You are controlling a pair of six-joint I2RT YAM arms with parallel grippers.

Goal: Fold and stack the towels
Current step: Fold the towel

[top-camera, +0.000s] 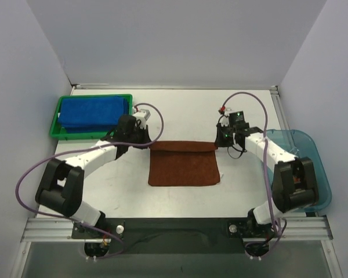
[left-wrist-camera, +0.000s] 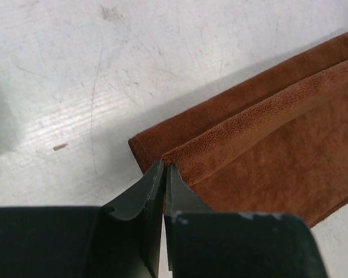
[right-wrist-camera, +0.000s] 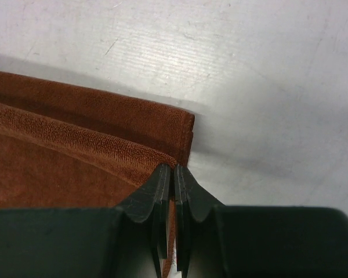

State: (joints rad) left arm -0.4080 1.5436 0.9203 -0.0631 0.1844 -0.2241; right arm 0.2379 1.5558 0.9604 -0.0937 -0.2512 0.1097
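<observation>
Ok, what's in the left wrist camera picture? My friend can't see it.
The black left end effector is shut on the corner of the top layer of a folded rust-brown towel. The towel lies on a scuffed white table.

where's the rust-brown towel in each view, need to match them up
Top external: rust-brown towel in the middle of the picture.
Left wrist: right side, corner at the left end effector.
Right wrist: left side, corner at the right end effector.
Shared landmark: the layer edge running near its far side.
</observation>
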